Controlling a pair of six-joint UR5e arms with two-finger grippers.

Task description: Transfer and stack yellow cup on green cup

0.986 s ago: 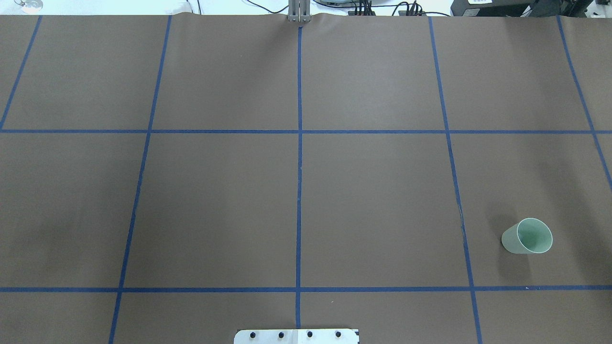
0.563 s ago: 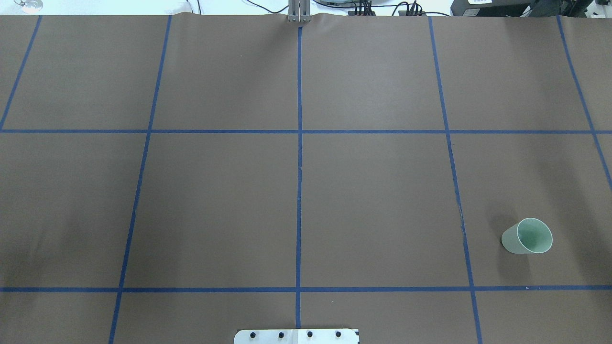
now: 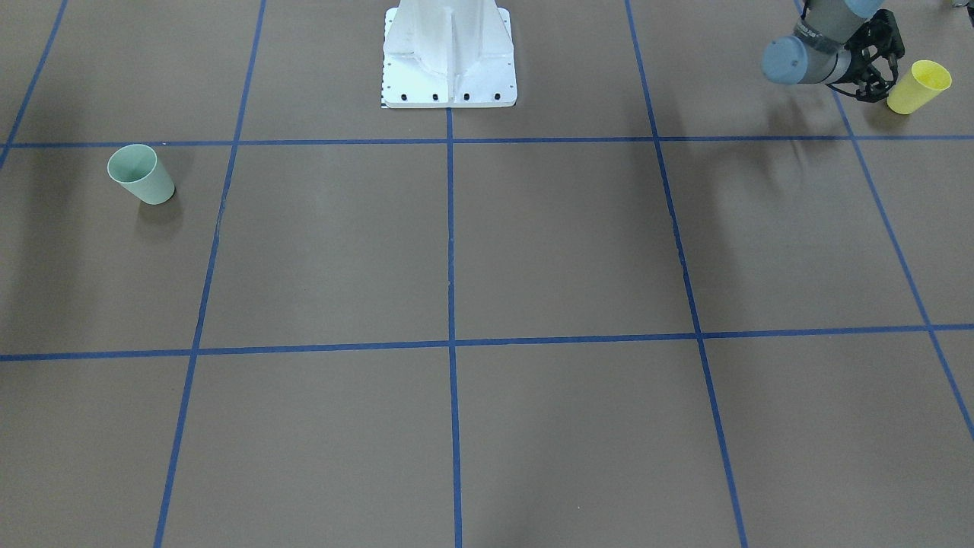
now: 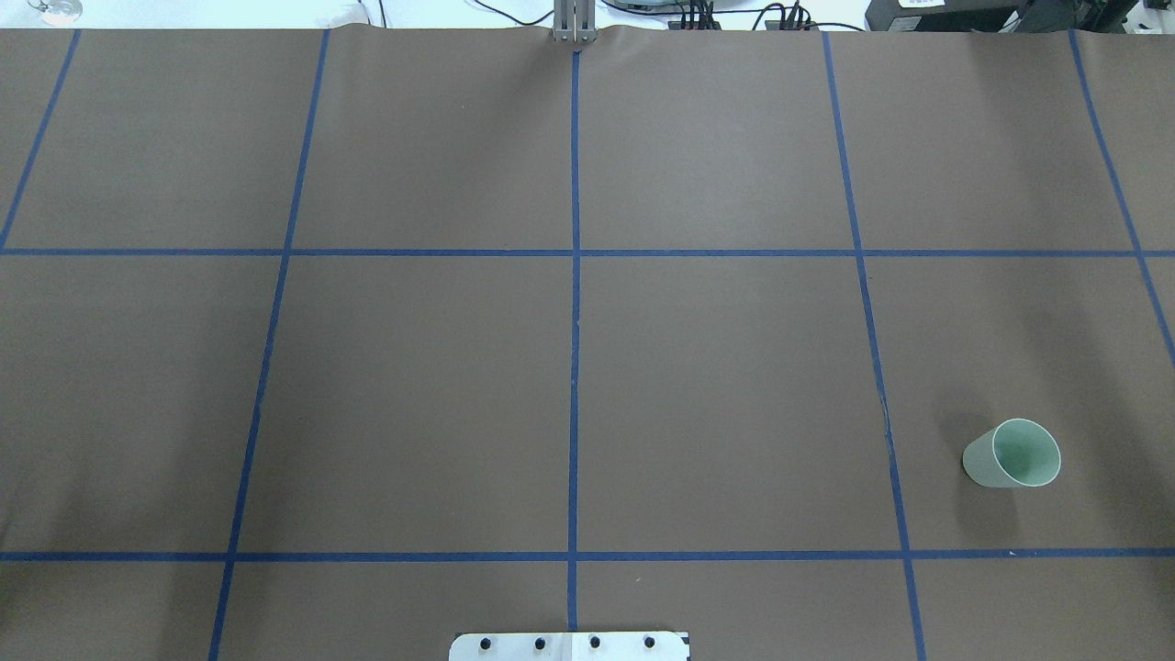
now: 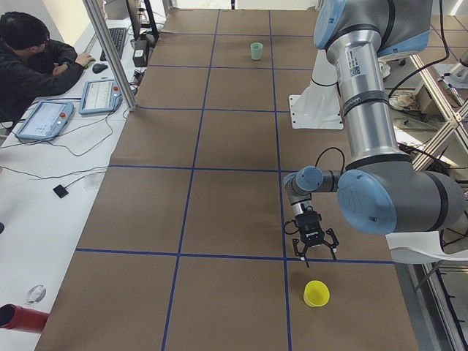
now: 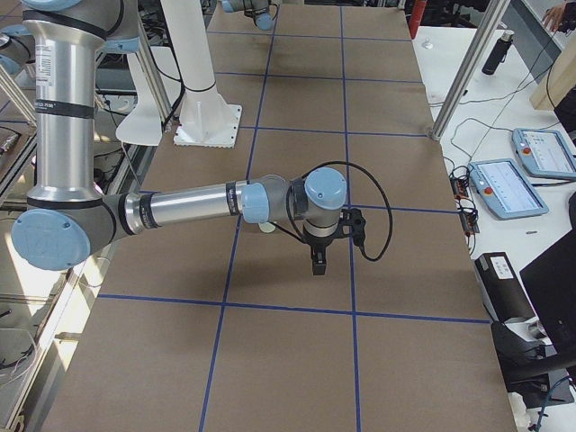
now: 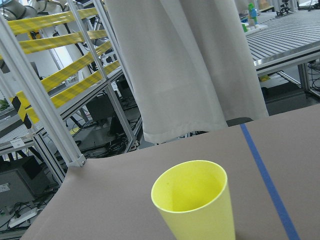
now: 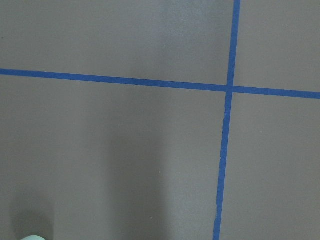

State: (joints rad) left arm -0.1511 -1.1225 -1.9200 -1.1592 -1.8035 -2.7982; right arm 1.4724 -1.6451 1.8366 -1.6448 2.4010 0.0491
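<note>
The yellow cup (image 3: 919,86) stands upright near the table's corner on my left side, beside the robot's edge. It fills the lower middle of the left wrist view (image 7: 195,205) and shows in the exterior left view (image 5: 316,293). My left gripper (image 3: 875,87) hangs low just beside it, a short gap apart, with its fingers spread open and empty (image 5: 314,256). The green cup (image 4: 1011,454) stands upright on my right side (image 3: 141,174). My right gripper (image 6: 317,259) hovers over the table near the green cup; I cannot tell whether it is open or shut.
The robot's white base (image 3: 449,53) sits at the middle of the near edge. Blue tape lines divide the brown table (image 4: 569,367) into squares. An operator (image 5: 36,58) sits with tablets at a side desk beyond the far edge.
The green cup has not moved. A faint shadow on the table's left side has slid toward the near left corner.
</note>
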